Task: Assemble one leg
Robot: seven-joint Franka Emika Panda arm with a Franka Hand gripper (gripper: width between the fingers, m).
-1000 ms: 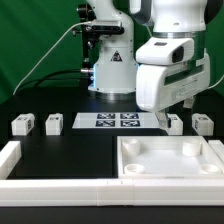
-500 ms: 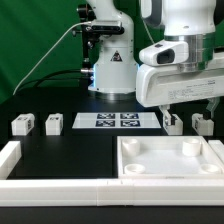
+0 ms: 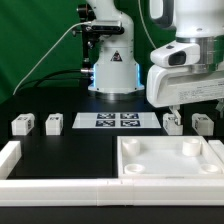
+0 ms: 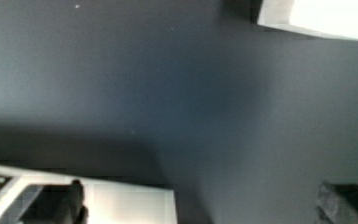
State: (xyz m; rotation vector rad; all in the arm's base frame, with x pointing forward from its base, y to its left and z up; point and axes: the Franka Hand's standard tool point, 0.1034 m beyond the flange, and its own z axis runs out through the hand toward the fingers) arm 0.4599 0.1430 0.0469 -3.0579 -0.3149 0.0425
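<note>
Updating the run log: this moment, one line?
gripper: jaws open, empty | by legs at exterior view's right | tray: no leg fitted

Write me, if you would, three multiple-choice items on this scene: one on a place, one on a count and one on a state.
1. Where does the tray lie in the exterior view?
A. At the back left
B. At the front, toward the exterior view's right
C. In the middle at the back

2. How many legs stand on the table?
A. Two
B. Three
C. Four

3. What state is the gripper in?
A. Open, holding nothing
B. Shut on a leg
C. Shut on the tray's rim

Answers:
1 B: its white walls fill the front right part of the exterior view.
2 C: two stand on each side of the marker board.
3 A: in the wrist view its fingers stand wide apart with nothing held between them.
</note>
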